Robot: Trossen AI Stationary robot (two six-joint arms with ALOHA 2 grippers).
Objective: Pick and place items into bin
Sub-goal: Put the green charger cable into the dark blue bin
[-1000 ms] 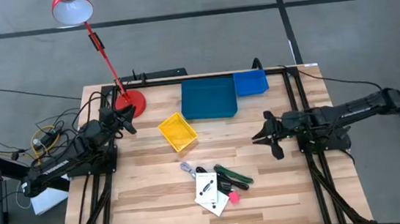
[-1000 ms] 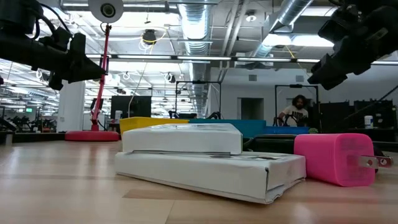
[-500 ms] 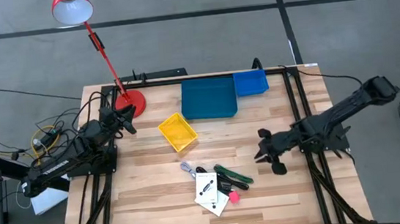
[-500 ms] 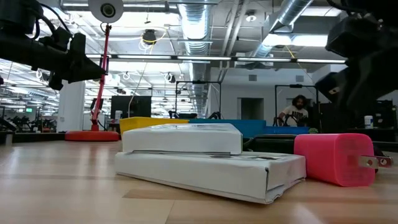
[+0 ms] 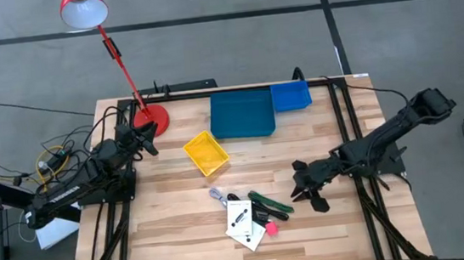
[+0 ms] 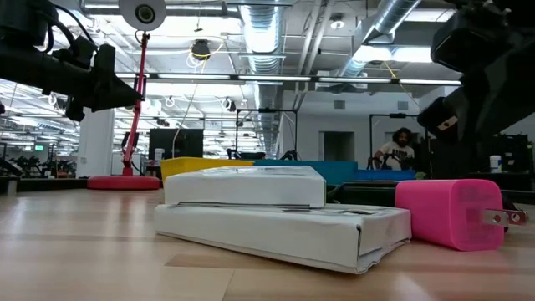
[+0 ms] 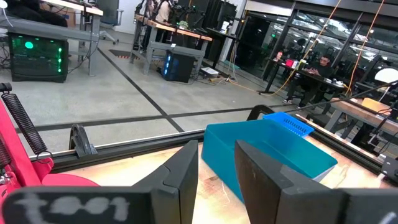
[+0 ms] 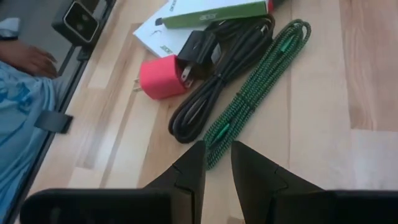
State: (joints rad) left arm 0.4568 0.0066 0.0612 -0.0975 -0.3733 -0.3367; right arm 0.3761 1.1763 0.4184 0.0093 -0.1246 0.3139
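I hold my right pincer (image 5: 305,193), fingers narrowly parted and empty, near the green braided cable (image 8: 261,87) at its nine o'clock, aiming to drop straight over one coil only.

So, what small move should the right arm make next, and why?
Probably lower the right tool onto the coiled green braided cable and open wider first. The tool hovers just right of the item pile, empty, fingers only slightly apart, and that cable lies nearest, directly ahead in the wrist view. The left tool waits near the red lamp base.
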